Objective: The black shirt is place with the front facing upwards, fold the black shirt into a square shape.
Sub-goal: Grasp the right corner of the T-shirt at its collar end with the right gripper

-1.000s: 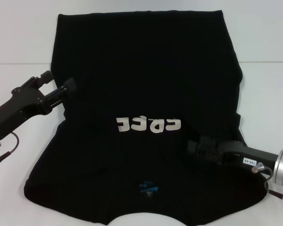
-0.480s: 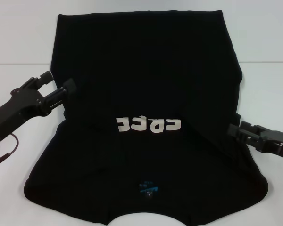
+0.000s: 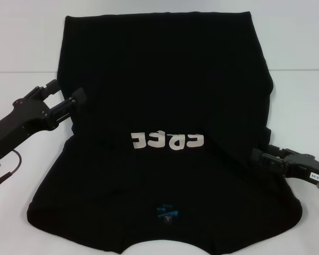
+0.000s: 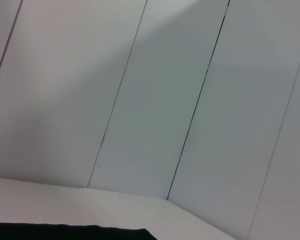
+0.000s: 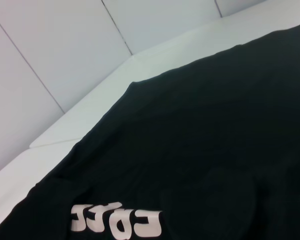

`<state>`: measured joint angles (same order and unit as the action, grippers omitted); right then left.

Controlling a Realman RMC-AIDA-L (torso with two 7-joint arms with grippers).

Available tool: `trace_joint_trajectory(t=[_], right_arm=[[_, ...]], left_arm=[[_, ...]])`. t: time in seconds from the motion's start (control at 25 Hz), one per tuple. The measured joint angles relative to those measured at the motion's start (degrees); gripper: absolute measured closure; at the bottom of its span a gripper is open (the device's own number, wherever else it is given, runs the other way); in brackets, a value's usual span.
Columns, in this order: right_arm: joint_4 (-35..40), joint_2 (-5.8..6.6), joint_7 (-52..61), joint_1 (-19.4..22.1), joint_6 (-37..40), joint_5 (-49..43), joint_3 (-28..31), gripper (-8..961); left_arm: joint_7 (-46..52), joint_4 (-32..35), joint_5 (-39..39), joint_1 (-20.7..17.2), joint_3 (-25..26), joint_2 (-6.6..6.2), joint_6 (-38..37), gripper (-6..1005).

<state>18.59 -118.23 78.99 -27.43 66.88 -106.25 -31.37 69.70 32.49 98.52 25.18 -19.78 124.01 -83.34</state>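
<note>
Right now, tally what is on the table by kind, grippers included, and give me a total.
Black shirt: 1
Grippers: 2, the left gripper at the shirt's left edge and the right gripper at its right edge
White table: 1
Total: 4

Evenly and brightly lit from above; soft focus throughout. Faint shadow across the wall panels [image 4: 155, 100]. Folds lost in the black shirt [image 3: 165, 95].
</note>
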Motion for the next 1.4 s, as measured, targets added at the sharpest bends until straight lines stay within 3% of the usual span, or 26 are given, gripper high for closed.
trace_joint_trajectory(t=[0.28,0.48,0.68,0.92,1.4], right_arm=[[-0.1,-0.42,0.06,-0.68,-2.01,-0.01,-0.72,270],[-0.2,-0.69,0.55,-1.09,-3.4,-0.01,-1.32,413],[-0.22,-1.08,1.28,-1.39,-4.23,-0.02,-1.67,428],[-0.2,-1.07,2.67,-1.48,-5.06,-0.02,-2.15,600],[-0.13,-0.88,3.52,-1.05,-4.2,0.0,-2.07,842]], left_arm=[[0.0,0.1,0.0,-0.11,0.0,0.0,0.0,121],[0.0,0.12,0.0,-0.22,0.0,0.0,0.01,121],[0.0,0.12,0.0,-0.23,0.01,0.03,-0.04,121],[0.0,0.27,0.01,-0.59,0.74,0.09,-1.38,121],[-0.04,0.29,0.01,-1.18,1.43,0.09,-2.79,122]])
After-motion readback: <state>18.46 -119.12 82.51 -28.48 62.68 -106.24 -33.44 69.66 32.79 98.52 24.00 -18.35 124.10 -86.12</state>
